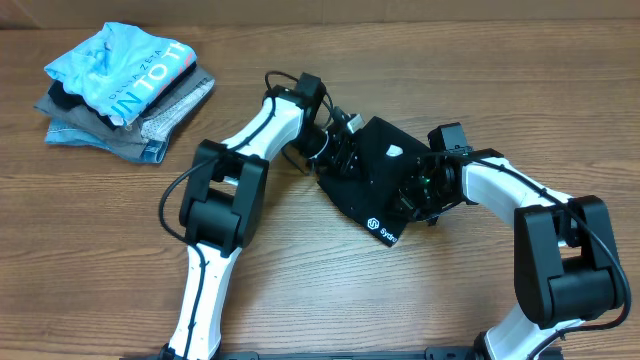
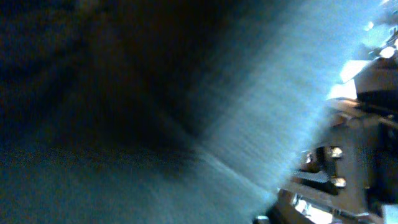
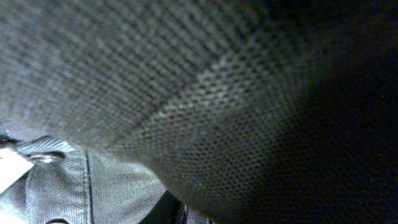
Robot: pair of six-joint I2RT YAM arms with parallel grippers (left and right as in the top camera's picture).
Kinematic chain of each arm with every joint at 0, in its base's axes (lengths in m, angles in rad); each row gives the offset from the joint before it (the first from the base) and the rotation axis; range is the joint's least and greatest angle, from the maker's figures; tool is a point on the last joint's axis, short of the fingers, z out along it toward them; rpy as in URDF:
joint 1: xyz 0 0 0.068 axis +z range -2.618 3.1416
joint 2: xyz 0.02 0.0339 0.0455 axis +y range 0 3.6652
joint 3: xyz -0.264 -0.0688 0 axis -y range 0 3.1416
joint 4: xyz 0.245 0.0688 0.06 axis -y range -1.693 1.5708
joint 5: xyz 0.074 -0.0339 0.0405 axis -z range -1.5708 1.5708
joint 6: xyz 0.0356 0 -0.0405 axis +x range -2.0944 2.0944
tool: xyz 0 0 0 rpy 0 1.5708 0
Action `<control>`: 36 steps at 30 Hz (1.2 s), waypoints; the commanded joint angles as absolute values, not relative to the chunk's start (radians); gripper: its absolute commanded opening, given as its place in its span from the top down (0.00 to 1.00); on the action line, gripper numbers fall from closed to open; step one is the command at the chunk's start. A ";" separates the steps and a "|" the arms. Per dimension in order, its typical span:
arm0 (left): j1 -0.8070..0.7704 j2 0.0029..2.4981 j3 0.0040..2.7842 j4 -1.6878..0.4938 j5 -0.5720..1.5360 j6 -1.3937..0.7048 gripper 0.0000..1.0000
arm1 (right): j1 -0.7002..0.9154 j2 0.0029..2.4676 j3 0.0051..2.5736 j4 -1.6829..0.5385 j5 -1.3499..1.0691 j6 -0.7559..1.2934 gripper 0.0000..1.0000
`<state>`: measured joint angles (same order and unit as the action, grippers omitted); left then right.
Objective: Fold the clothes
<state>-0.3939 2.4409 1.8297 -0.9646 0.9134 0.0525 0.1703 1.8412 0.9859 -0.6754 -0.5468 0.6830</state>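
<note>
Starting up close: the right wrist cam is getting nothing but black denim filling the frame. That's the pair of black denim trousers [image 3: 186, 93] sitting right up against the lens, with a stitched seam and a bit of white tag [image 3: 9, 172] peeking in at the lower left. The left wrist cam is doing much the same, just blurrier. A dark smear is covering almost everything, and some shiny metal hardware [image 2: 348, 155] is showing at the right edge. No fingers are turning up in either view, so honestly I can't tell if either claw is apart, together or pinching cloth. On the overhead cam, both arms are reaching in from the near edge of the wooden table [image 1: 100, 260]. The pair of black denim trousers [image 1: 372, 185] is lying around the middle of it, a bit right of centre. It's sitting as a compact, angled slab with a white logo [image 1: 378, 228] at its near corner and a small white mark [image 1: 395, 152] further up. The left gripper [image 1: 338, 152] is sitting against its left edge and the right gripper [image 1: 418, 192] against its right edge, all black on black there. Way off in the far left corner, well apart from all that, a pile of folded clothes [image 1: 150, 135] is sitting. A light-blue shirt [image 1: 120, 70] with white lettering is lying on top of the grey and denim ones.
</note>
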 commanded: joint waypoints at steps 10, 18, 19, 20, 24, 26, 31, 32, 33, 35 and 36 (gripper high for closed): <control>-0.366 2.474 1.840 -1.056 0.883 0.078 0.96 | 0.145 1.822 1.067 -0.920 -0.393 0.513 0.89; -0.160 2.188 1.991 -1.124 0.884 0.029 0.96 | 0.133 1.659 1.367 -1.238 -0.392 0.298 0.87; -0.121 2.162 2.022 -1.122 0.885 0.001 0.96 | 0.133 1.649 1.391 -1.256 -0.392 0.298 0.86; -0.088 2.144 2.048 -1.116 0.885 -0.021 0.96 | 0.133 1.643 1.406 -1.264 -0.393 0.298 0.85; 0.059 2.104 2.154 -1.047 0.886 -0.143 0.96 | 0.133 1.632 1.423 -1.274 -0.393 0.299 0.84; 0.131 2.104 2.196 -0.983 0.892 -0.224 0.96 | 0.133 1.633 1.423 -1.285 -0.393 0.299 0.84; 0.293 2.106 2.197 -0.760 0.862 -0.434 0.96 | 0.133 1.633 1.423 -1.311 -0.393 0.302 0.84; 0.315 2.106 2.195 -0.744 0.844 -0.455 0.96 | 0.133 1.633 1.423 -1.316 -0.393 0.305 0.84; 0.336 2.106 2.195 -0.736 0.822 -0.470 0.96 | 0.133 1.633 1.423 -1.321 -0.393 0.307 0.84; 0.378 2.106 2.195 -0.733 0.760 -0.474 0.96 | 0.133 1.633 1.423 -1.330 -0.393 0.307 0.85; 0.393 2.106 2.194 -0.733 0.730 -0.472 0.96 | 0.133 1.633 1.423 -1.333 -0.393 0.310 0.85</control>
